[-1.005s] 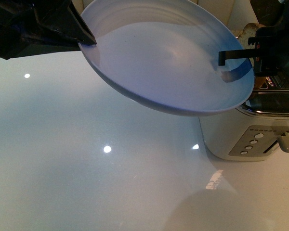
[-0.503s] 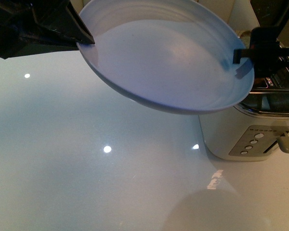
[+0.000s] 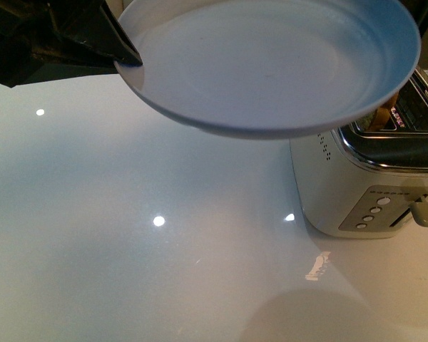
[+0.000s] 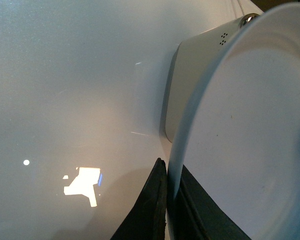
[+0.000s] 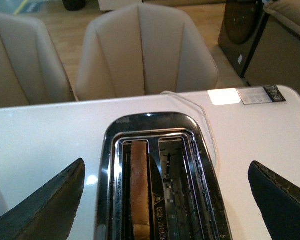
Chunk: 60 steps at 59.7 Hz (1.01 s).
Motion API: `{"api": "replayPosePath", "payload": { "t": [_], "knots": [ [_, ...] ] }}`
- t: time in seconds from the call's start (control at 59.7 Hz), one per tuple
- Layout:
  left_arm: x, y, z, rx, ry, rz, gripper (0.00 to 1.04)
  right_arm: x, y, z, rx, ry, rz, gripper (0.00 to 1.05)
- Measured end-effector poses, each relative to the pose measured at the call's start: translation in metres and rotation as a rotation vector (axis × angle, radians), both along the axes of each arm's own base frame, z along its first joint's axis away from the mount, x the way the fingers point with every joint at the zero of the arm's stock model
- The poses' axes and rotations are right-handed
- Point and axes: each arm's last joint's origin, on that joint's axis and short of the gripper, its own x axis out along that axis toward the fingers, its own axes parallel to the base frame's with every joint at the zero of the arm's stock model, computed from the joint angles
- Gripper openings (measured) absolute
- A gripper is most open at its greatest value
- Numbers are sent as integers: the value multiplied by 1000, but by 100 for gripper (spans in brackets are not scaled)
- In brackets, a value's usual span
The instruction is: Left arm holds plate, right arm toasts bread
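The pale blue-grey plate hangs empty above the white table, its right part over the toaster. My left gripper is shut on the plate's left rim. In the left wrist view the two dark fingers of that gripper pinch the rim of the plate edge-on, next to the toaster. The bread stands upright in one slot of the toaster; the other slot is empty. My right gripper is open above the toaster, holding nothing. A brown bit of bread shows under the plate.
The toaster's lever and round buttons face the front. A clear cable runs from the toaster across the white table. Beige chairs stand behind the table's far edge. A small printed card lies at the corner.
The right gripper, earlier over the plate's right rim, has left the front view. The plate has tipped flatter and now reaches farther right over the toaster.
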Motion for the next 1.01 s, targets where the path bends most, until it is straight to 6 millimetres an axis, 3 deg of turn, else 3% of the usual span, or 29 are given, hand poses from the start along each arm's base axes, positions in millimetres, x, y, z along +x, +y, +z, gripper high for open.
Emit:
{"api": "replayPosePath", "payload": {
  "t": [0.251,0.369,0.536,0.955,1.005],
  "knots": [
    [0,0,0,0,0,0,3,-37,-12,3,-1,-23,-28,96],
    [0,0,0,0,0,-1,3,-41,-13,5,1,-43,-19,95],
    [0,0,0,1,-1,0,3,-57,-26,-10,-18,-219,94,68],
    [0,0,0,1,0,-1,3,-94,-51,-39,-47,-225,90,2],
    [0,0,0,1,-1,0,3,-96,-53,-41,-48,-224,93,2]
  ]
}}
